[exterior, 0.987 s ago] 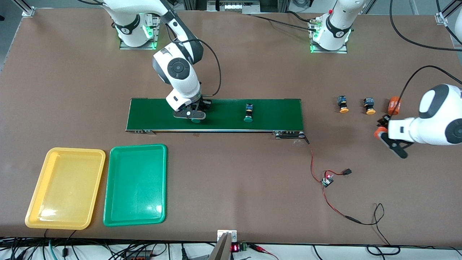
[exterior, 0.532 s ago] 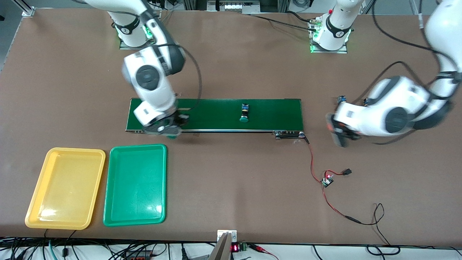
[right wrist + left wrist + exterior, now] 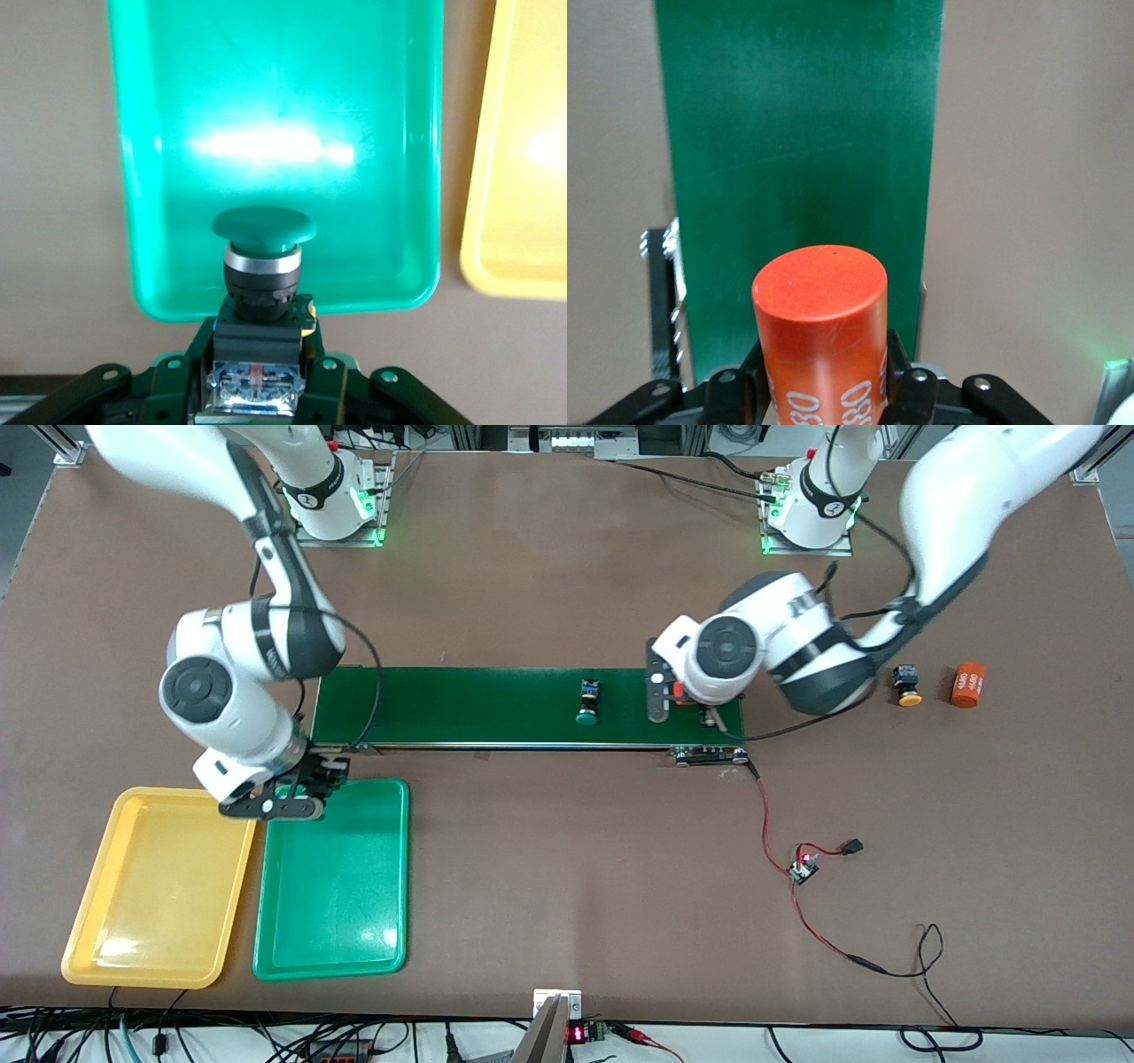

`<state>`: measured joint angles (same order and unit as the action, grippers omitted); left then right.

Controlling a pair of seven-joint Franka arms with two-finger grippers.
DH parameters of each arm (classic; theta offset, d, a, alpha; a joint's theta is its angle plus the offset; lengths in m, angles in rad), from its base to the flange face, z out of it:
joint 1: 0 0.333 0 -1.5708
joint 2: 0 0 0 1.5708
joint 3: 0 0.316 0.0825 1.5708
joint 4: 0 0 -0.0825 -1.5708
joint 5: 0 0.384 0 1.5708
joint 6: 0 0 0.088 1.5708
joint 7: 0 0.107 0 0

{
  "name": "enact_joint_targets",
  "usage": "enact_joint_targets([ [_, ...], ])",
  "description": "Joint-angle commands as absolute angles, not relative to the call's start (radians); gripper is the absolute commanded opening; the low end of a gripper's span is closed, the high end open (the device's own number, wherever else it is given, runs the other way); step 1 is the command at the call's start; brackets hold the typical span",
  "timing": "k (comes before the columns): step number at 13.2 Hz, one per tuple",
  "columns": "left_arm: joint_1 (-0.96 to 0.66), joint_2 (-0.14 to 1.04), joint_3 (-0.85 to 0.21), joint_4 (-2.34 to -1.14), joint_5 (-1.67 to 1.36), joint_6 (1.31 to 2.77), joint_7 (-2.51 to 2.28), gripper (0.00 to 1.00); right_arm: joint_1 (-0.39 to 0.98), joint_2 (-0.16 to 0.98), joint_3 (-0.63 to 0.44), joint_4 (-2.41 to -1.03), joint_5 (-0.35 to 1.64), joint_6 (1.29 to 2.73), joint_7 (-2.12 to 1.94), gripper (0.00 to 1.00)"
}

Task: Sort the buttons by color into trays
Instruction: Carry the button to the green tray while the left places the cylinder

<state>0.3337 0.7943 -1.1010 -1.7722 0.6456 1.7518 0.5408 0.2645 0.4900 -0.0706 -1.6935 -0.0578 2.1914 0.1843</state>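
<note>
- Since the earlier frames, both arms have travelled: the right gripper (image 3: 292, 808) has left the long dark green conveyor belt (image 3: 496, 704) and now hangs over the belt-side edge of the shallow green plastic tray (image 3: 332, 903), while the left gripper (image 3: 678, 695) has swung from the left arm's end of the table to above the belt's end on that side.
- Right gripper jaws are clamped on the dark body of a green-capped push-button switch (image 3: 263, 266), cap pointing out over the green tray.
- Left gripper jaws are clamped on an orange cylinder printed "4680" (image 3: 822, 341).
- A second green-capped button (image 3: 587, 701) lies on the belt, near the left gripper.
- One orange-yellow-capped button (image 3: 907, 685) rests on the brown table (image 3: 567, 886) at the left arm's end, just beside a second orange cylinder (image 3: 967, 685).
- The shallow yellow plastic tray (image 3: 155, 895) sits just beside the green tray, toward the right arm's end.
</note>
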Motion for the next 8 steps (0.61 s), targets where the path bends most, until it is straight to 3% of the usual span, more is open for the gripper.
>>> enact_joint_targets([
  [1, 0.135, 0.787, -0.983, -1.755, 0.731, 1.761, 0.454, 0.08, 0.213, 0.607, -0.055, -1.591, -0.055, 2.197, 0.109, 0.00],
  [3, 0.141, 0.787, -0.983, -1.755, 0.739, 1.756, 0.445, 0.11, 0.204, 0.664, -0.057, -1.551, -0.055, 2.206, 0.109, 0.00],
  [4, 0.140, 0.784, -0.983, -1.752, 0.739, 1.755, 0.434, 0.27, 0.195, 0.685, -0.057, -1.534, -0.057, 2.213, 0.109, 0.00],
  [5, 0.143, 0.784, -0.983, -1.752, 0.741, 1.755, 0.437, 0.99, 0.192, 0.696, -0.057, -1.529, -0.057, 2.229, 0.110, 0.00],
  [8, 0.150, 0.784, -0.985, -1.752, 0.741, 1.752, 0.439, 1.00, 0.187, 0.744, -0.058, -1.516, -0.057, 2.298, 0.117, 0.00],
])
